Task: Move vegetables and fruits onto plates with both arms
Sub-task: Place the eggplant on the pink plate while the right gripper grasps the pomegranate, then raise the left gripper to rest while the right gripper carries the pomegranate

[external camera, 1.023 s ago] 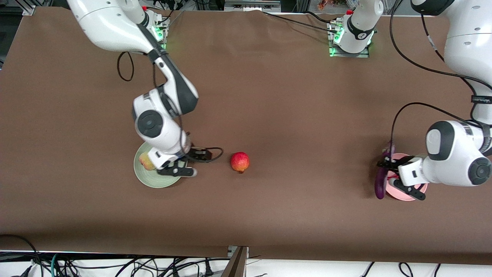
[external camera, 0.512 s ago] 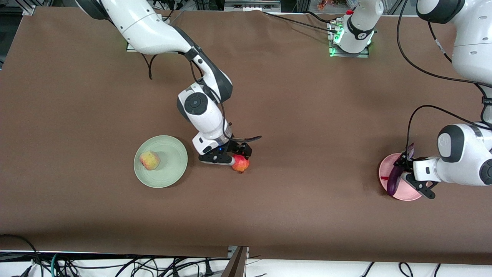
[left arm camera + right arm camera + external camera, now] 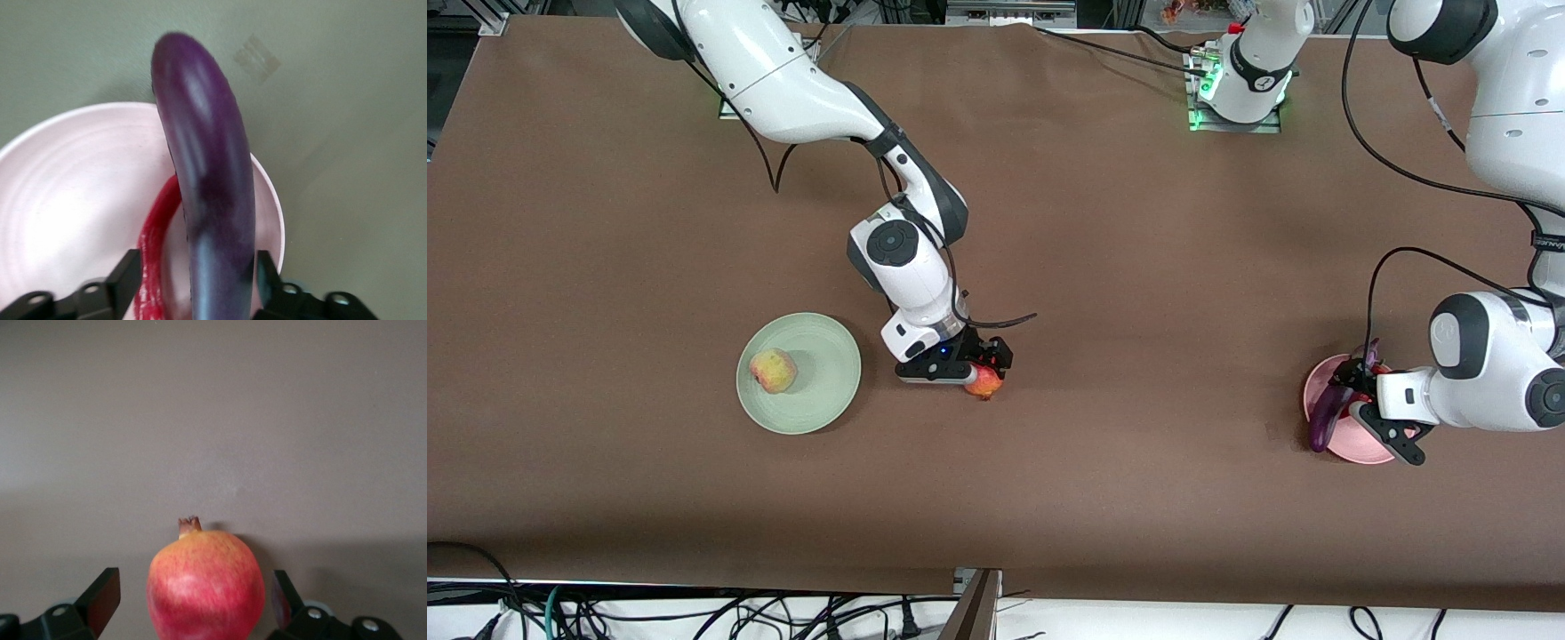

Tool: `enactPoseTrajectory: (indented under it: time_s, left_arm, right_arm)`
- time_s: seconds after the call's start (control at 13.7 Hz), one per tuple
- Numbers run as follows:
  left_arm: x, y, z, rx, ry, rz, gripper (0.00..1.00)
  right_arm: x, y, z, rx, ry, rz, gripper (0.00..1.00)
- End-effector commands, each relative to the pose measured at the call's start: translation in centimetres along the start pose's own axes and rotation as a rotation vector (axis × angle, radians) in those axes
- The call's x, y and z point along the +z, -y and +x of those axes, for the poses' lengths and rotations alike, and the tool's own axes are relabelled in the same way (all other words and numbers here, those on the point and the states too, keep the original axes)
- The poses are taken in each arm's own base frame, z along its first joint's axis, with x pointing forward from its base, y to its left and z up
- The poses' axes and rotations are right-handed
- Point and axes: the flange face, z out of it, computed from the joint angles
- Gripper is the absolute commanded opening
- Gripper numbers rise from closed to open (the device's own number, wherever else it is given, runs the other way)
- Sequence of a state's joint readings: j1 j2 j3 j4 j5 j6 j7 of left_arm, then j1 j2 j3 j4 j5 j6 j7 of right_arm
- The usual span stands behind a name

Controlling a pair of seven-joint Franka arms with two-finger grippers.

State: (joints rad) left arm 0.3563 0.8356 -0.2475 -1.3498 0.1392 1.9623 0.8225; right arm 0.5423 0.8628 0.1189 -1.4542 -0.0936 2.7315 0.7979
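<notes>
Eggplant (image 3: 210, 193): my left pincer (image 3: 1374, 418) is letting go of it near its stem end at lower right of the front view, lowered across the pink plate (image 3: 1360, 443); a second ago it hung off the plate's rim.
Green plate (image 3: 823, 391): lower left of centre on the counter (image 3: 1120, 267), carrying the yellow fruit (image 3: 773, 370).
Red fruit (image 3: 205, 583): centre frame, on the counter, between the fingers of my right pincer (image 3: 960, 372), which are spread wide; that pincer was over the green plate a second ago, so this pick comes next.
Chili (image 3: 152, 253): on the pink plate, under the eggplant.
</notes>
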Motion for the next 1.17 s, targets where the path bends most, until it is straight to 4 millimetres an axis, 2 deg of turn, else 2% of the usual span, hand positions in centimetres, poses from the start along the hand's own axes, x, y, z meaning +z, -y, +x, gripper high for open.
enactPoseTrajectory:
  time_s: [0.0, 0.22, 0.29, 0.44, 0.51, 0.66, 0.8, 0.88, 1.02, 1.1]
  left_arm:
    - [-3.9, 0.1, -0.2, 0.021, 0.028, 0.001, 1.0]
    - [-7.6, -0.7, -0.8, -0.013, 0.061, -0.039, 1.0]
    - [-9.5, -1.5, -1.1, -0.053, 0.065, -0.049, 1.0]
    - [-16.4, -4.3, -2.1, -0.208, 0.045, -0.02, 1.0]
    - [-19.5, -6.3, -2.3, -0.269, 0.05, -0.009, 1.0]
    - [-25.5, -10.6, -3.2, -0.354, 0.042, -0.009, 1.0]
    - [-31.8, -15.6, -5.3, -0.476, 0.031, 0.003, 1.0]
    - [-34.7, -19.0, -5.7, -0.541, 0.025, 0.026, 1.0]
    - [-38.2, -25.5, -6.7, -0.671, 0.021, 0.077, 1.0]
    - [-38.8, -27.7, -7.4, -0.701, 0.016, 0.104, 1.0]
  right_arm:
    - [1.0, 0.1, -0.5, -0.013, -0.031, 0.012, 1.0]
    - [2.0, -0.2, -1.2, -0.035, -0.036, -0.012, 1.0]
    - [2.1, -0.3, -1.2, -0.037, -0.038, -0.016, 0.95]
    - [2.1, -0.3, -1.1, -0.038, -0.038, -0.016, 0.41]
    - [2.1, -0.5, -1.0, -0.038, -0.039, -0.017, 0.36]
    - [1.3, -0.6, 0.0, -0.044, -0.052, -0.014, 0.33]
    - [-0.9, -1.0, 1.8, -0.031, -0.059, -0.026, 0.33]
    - [-2.5, -1.1, 2.5, -0.027, -0.033, -0.061, 0.33]
    - [-5.6, -1.4, 3.8, -0.016, 0.033, -0.144, 0.33]
    - [-7.1, -2.5, 4.9, -0.024, 0.061, -0.181, 0.33]
